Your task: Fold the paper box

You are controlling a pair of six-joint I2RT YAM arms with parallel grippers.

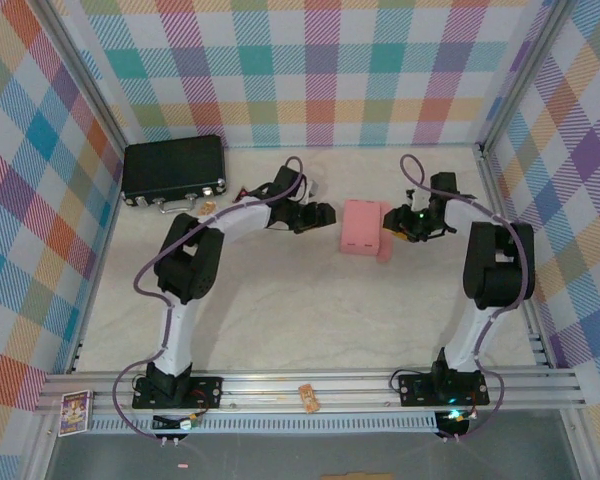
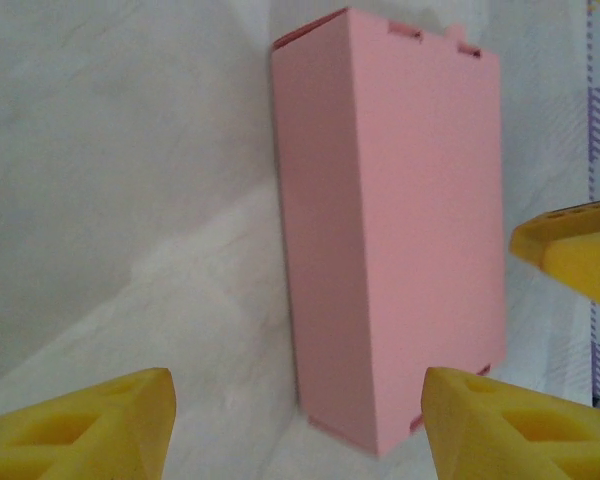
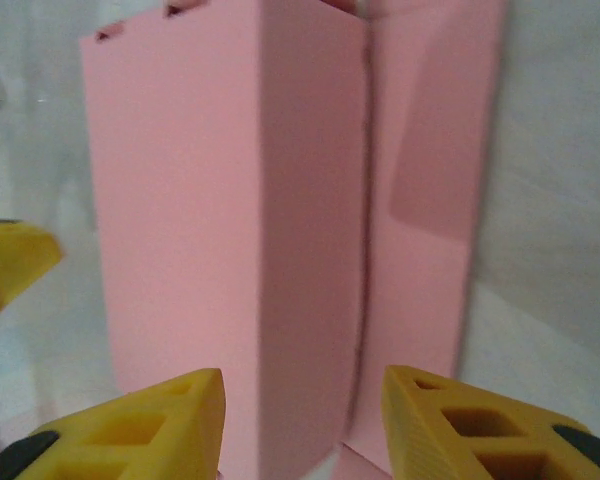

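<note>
**Pink box lies between two open grippers**

From the overhead camera, the paper box (image 1: 360, 227) lies near the middle of the table (image 1: 280, 310), toward the back. It is folded into a small block, and one loose flap (image 1: 385, 247) sticks out at its right near corner. The left gripper (image 1: 327, 213) points at the box's left side from just beside it. The right gripper (image 1: 388, 220) sits close against the box's right side. A black case (image 1: 174, 170) rests well apart at the back left, near the checked walls (image 1: 310, 70).

In the left wrist camera, the left gripper (image 2: 295, 430) has its yellow fingers (image 2: 100, 420) spread wide with nothing between them. The paper box (image 2: 400, 220) lies flat on the table just ahead, its long side running away from the camera and small notched tabs (image 2: 405, 30) at its far end. A yellow fingertip (image 2: 570, 250) from the other arm shows at the box's far right edge.

In the right wrist camera, the right gripper (image 3: 300, 420) also has its fingers (image 3: 150, 420) apart and clamps nothing. The paper box (image 3: 220, 200) is very close in front, one long corner edge lined up with the gap. The flap (image 3: 435, 150) lies flat on the table to the right of that edge. A yellow fingertip (image 3: 10, 265) from the other arm shows at the left.
</note>
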